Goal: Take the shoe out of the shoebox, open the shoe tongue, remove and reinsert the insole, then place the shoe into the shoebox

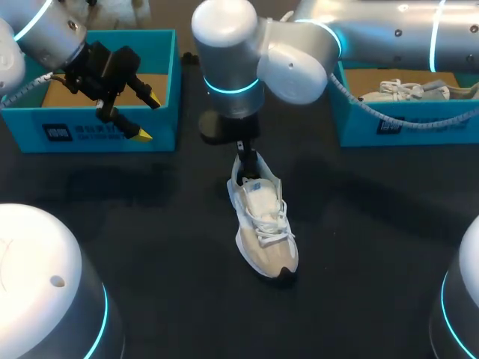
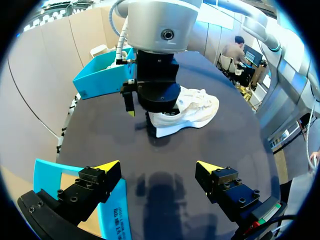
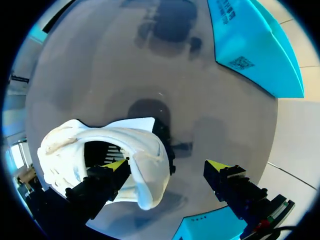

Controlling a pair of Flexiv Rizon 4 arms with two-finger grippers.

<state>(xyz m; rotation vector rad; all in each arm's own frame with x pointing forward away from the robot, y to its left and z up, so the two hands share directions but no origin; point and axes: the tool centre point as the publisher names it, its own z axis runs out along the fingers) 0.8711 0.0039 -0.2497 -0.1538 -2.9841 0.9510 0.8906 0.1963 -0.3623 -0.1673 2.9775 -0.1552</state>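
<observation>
Head: shoe lies mid-table, toe toward the near side. Right gripper sits at its heel. Left gripper hangs over the left shoebox, fingers wide.
Left wrist: tips spread wide, nothing between; shoe ahead on the table.
Right wrist: fingers wide, one finger inside the heel opening, the other outside, clear of the shoe.
</observation>
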